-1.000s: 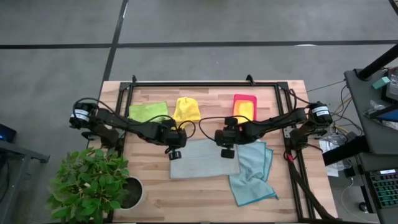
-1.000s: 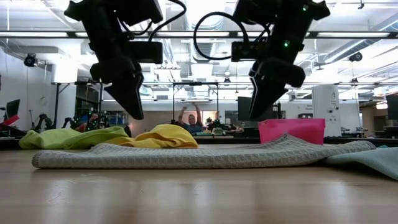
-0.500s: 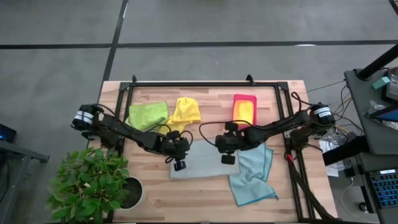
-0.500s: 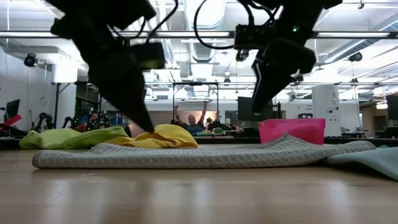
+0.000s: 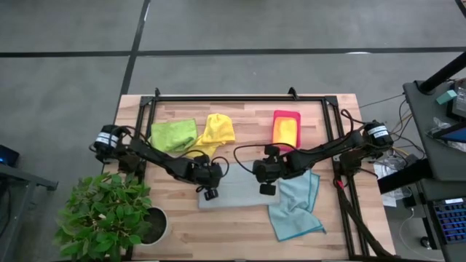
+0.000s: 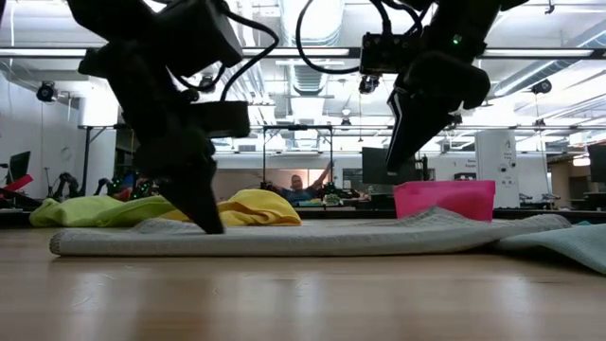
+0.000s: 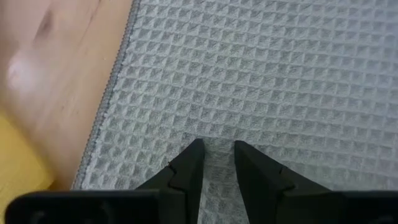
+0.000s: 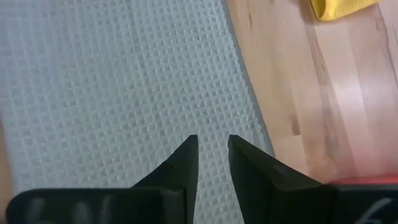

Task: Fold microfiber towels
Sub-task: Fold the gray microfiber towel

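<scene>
A grey waffle-weave towel (image 5: 237, 195) lies flat on the wooden table, near its middle. My left gripper (image 5: 210, 192) points down at the towel's left part, close to its left edge (image 7: 109, 106), with its fingers a narrow gap apart (image 7: 217, 149). My right gripper (image 5: 266, 187) hovers above the towel's right part (image 8: 124, 93), also narrowly open and empty; the low view shows it (image 6: 402, 161) well clear of the cloth. A light blue towel (image 5: 295, 207) lies crumpled to the right, next to the grey towel's right edge. My left gripper comes from above, pointing down and slanting. Its fingertips (image 6: 210, 224) stand on the grey towel's top face (image 7: 217, 134), a little in from the left edge. The cloth lies flat on the table; whether any of it is caught between the tips, I cannot tell.
A lime green towel (image 5: 173, 135) and a yellow towel (image 5: 218, 129) lie bunched at the far left. A pink-red tray (image 5: 286, 116) holding a yellow cloth stands at the far right. A potted plant (image 5: 109, 215) is at the near left corner. A person shows in the room behind (image 6: 303, 188).
My left gripper has gone toward the near edge and down until its fingertips stand on the grey towel's left part. My right gripper has gone toward the near edge over the towel's right part, staying above it. The towel has stayed flat.
</scene>
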Robot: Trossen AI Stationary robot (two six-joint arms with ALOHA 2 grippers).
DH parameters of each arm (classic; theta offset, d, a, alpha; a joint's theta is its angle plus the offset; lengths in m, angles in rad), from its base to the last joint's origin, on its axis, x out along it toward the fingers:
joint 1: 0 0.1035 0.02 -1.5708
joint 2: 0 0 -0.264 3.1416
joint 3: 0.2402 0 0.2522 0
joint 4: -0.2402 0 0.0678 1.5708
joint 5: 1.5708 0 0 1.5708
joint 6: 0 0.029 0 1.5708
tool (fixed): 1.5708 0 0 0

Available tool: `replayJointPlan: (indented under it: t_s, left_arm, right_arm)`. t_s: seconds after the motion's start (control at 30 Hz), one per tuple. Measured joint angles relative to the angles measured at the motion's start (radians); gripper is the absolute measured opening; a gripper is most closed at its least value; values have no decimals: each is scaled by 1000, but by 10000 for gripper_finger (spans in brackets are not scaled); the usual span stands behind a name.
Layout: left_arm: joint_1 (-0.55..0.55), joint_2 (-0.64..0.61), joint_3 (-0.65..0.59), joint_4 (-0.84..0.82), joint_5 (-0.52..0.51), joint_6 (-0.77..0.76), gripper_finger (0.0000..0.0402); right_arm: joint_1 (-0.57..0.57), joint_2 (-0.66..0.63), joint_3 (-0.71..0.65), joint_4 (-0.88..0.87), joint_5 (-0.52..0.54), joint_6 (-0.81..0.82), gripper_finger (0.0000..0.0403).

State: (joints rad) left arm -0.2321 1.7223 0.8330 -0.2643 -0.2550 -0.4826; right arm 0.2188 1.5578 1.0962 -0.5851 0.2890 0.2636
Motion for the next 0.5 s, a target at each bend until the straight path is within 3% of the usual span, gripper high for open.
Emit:
replayJointPlan:
  t_s: [0.33, 0.5]
  left_arm:
    - [1, -40, -4, -183, 3, -50, 80]
    - [1, -69, -5, -217, 11, -71, 80]
  right_arm:
    - [-1, 0, 0, 0, 0, 41, 96]
    - [-3, 0, 0, 0, -1, 165, 103]
